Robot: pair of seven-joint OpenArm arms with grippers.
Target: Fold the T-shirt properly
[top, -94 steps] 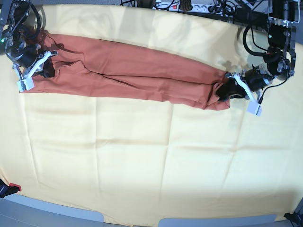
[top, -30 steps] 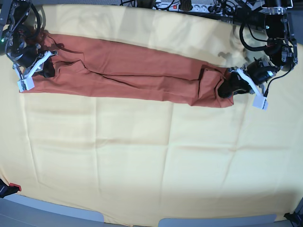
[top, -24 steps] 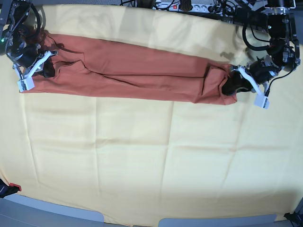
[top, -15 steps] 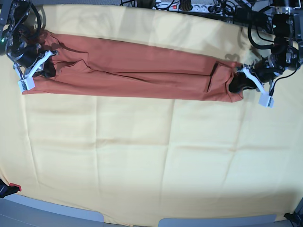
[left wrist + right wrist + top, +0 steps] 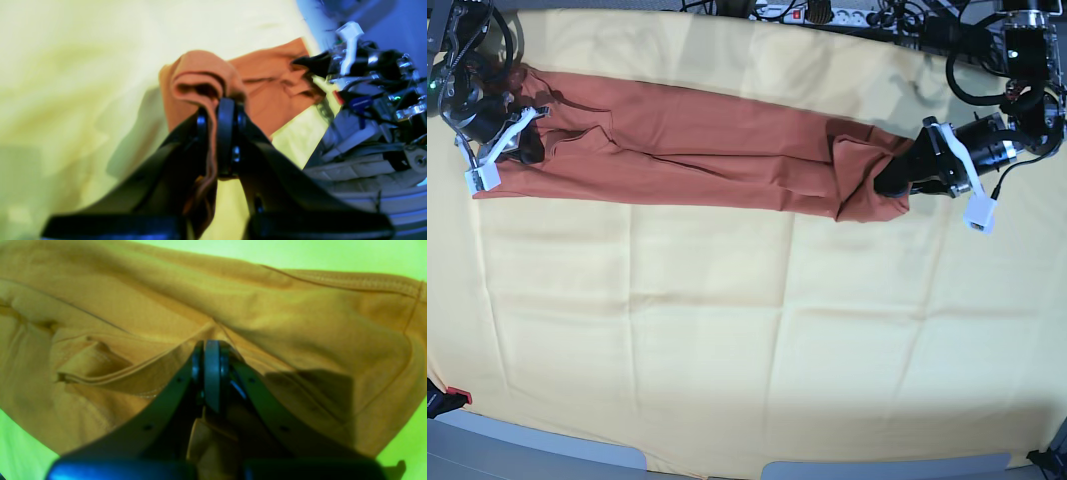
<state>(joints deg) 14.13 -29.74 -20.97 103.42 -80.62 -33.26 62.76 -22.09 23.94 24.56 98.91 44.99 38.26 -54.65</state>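
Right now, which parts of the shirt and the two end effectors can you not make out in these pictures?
- T-shirt collar and label: not visible in any view; folded cloth hides them.
- Left end effector tips: in the left wrist view, blurred and wrapped by bunched fabric.
- Right end effector: in the base view, too small and dark to see the gap between its tips.
- Yellow cloth: in the base view, its right edge is cut off by the frame.

Both arms are black with looping black cables, white plastic brackets, and slim black-fingered pincers (image 5: 889, 182).
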